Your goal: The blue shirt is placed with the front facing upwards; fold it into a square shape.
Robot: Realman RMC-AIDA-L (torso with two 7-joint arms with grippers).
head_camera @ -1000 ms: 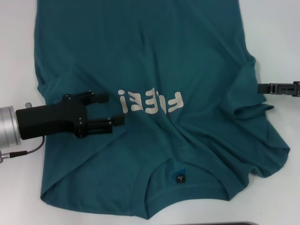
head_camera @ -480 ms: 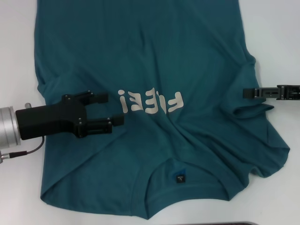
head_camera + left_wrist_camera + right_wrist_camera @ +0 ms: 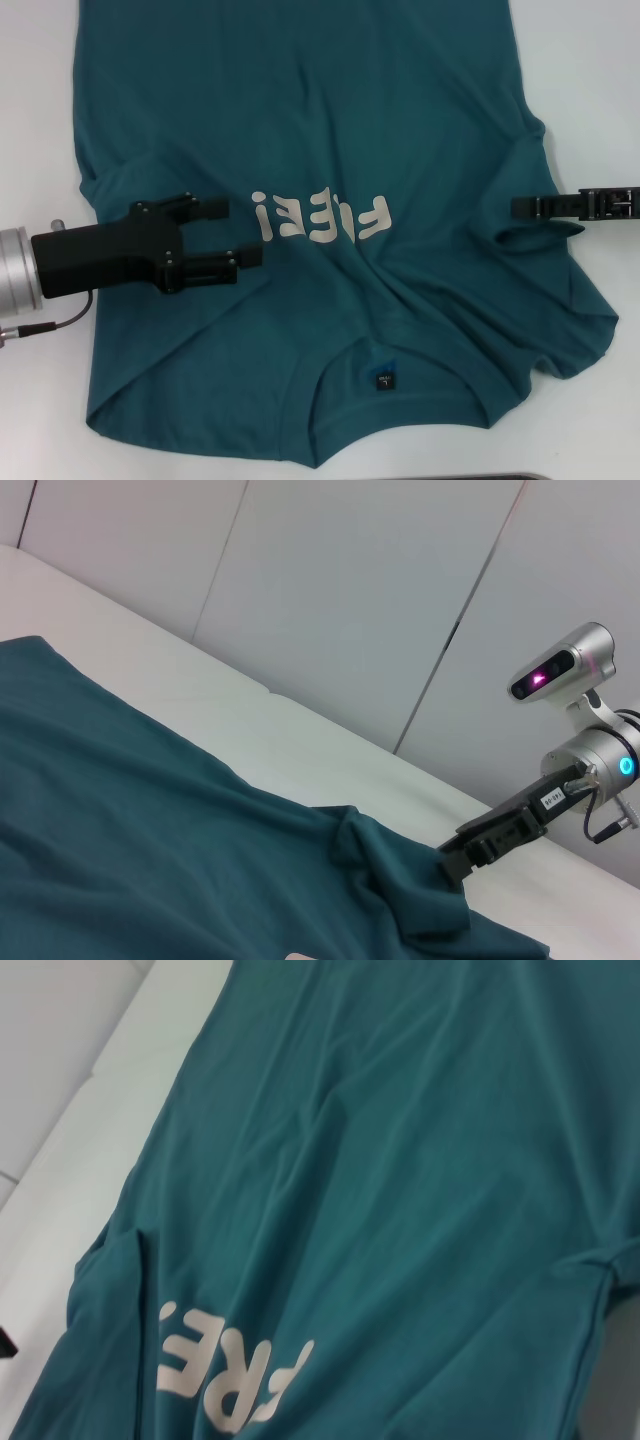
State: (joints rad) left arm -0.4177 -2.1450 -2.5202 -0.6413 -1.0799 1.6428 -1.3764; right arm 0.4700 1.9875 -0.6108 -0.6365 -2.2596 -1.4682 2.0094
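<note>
The blue shirt (image 3: 330, 200) lies spread on the white table (image 3: 590, 80), front up, chest lettering (image 3: 320, 218) readable, collar and neck label (image 3: 382, 381) at the robot's near edge. No clean fold is made yet: the body is open and flat, and only the sleeve on the lettering's right is bunched into loose ridges. The left gripper (image 3: 230, 235) hovers over the cloth just left of the lettering, its fingers apart with nothing between them. The right gripper (image 3: 522, 207) comes in slanting downward from the right of the lettering, tip at the rumpled sleeve ridge; seen edge-on, I cannot tell whether its fingers have closed on cloth. Judgement: task at its start; both side folds and the lengthwise fold remain.
</note>
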